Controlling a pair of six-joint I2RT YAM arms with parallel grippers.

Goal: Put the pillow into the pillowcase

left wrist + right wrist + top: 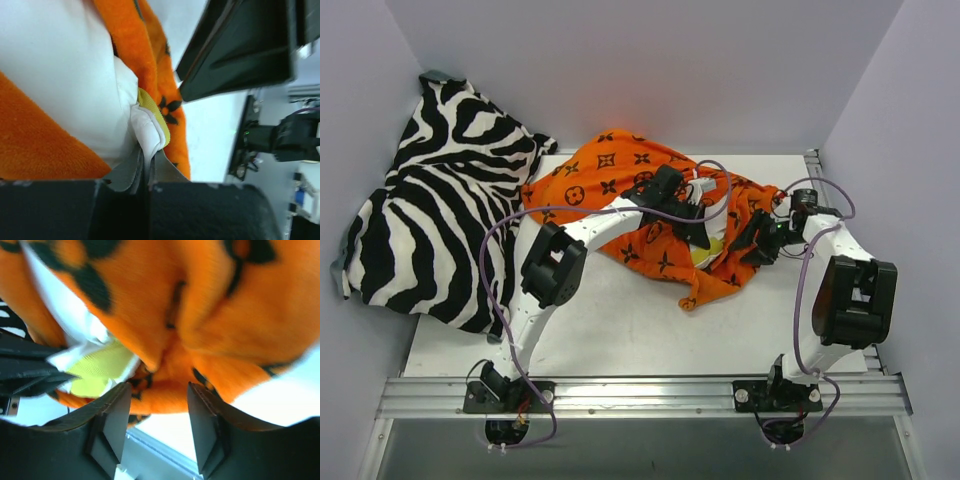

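Left gripper is clamped tight on the soft white yellow-piped pillow, bright orange brown-motif pillowcase bunched around it. Right gripper jaws stand apart, pillowcase fabric just ahead between them.

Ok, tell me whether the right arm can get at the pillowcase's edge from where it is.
Probably yes: the right gripper sits with jaws parted right against the pillowcase, a fold of orange cloth bulging between them, nothing in the way.

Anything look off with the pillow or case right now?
Nothing damaged. The pillowcase lies bunched and twisted, and a corner of the pillow still pokes out. The left claw pinches that corner shut.
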